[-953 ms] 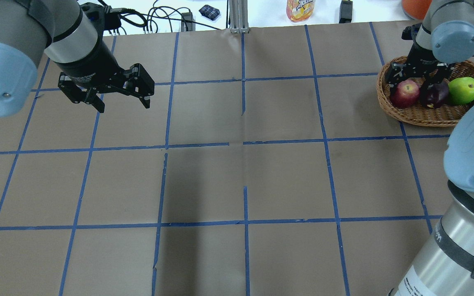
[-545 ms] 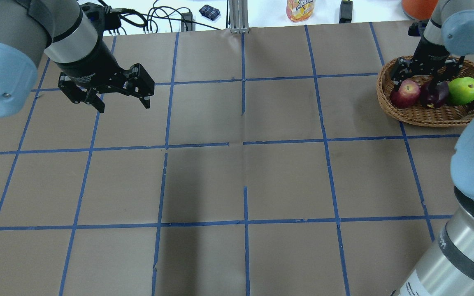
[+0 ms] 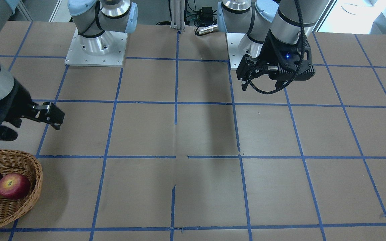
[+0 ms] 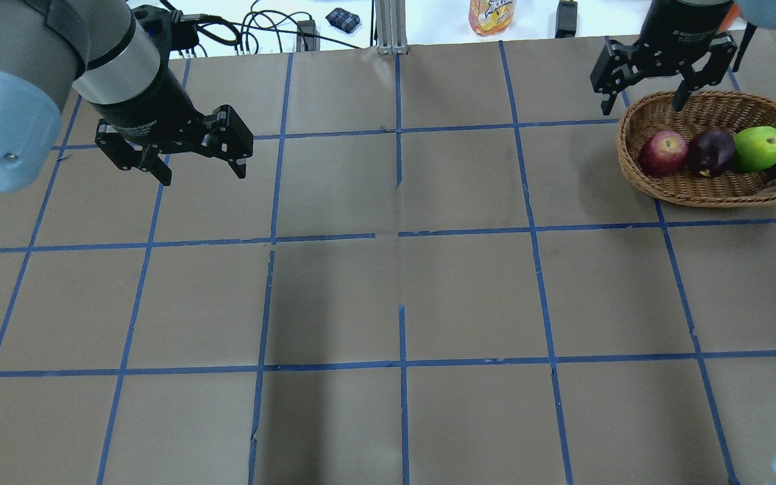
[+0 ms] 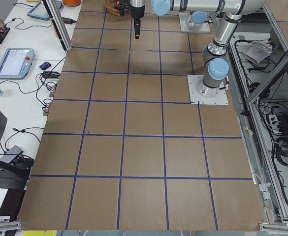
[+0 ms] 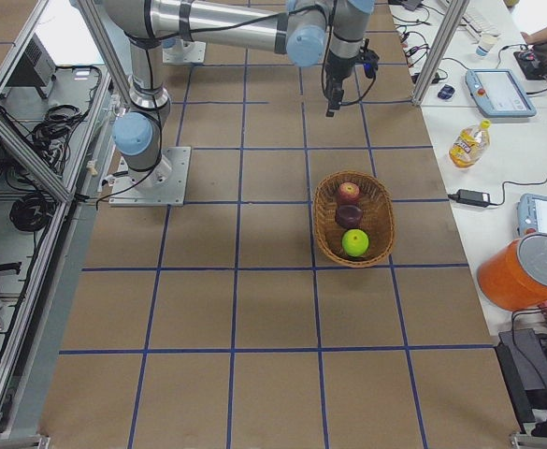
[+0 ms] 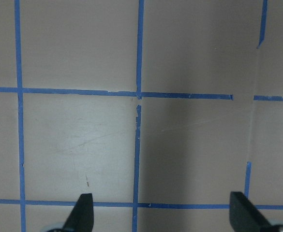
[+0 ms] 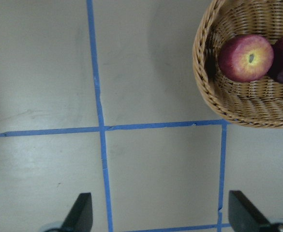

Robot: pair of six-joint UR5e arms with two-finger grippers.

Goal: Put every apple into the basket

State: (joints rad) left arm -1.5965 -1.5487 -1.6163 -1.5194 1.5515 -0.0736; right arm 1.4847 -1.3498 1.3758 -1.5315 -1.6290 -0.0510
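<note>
Right gripper [image 4: 642,102] hangs raised over the table [image 4: 388,296] with its jaws spread wide and nothing between them; the right wrist view shows both fingertips far apart over bare paper and blue tape. Left gripper [image 4: 203,168] is likewise wide open and empty, well apart from everything, over the robot's left part of the table.

All three apples lie inside the basket [image 4: 718,199], which sits near the table's right end. They form a row along the basket's long axis, which runs left to right across the robot's front. The red apple [image 4: 663,153] is at the end nearest the table's middle. The maroon apple [image 4: 712,152] is in the centre, touching or nearly touching its neighbours. The green apple [image 4: 759,147] is at the outer end. No apple shows outside the basket in any view.

From the right gripper, the basket lies outward, toward the robot's right. In the right wrist view only its inner end, the red apple and part of the maroon one show, in the upper right corner, so the gripper is beside that end rather than over the fruit. The right arm is by far the nearer one.

By my reading the task looks done. What remains is most likely only a retreat, which needs no grasp. The one risk is an open finger clipping the braided rim if the arm swings low.
</note>
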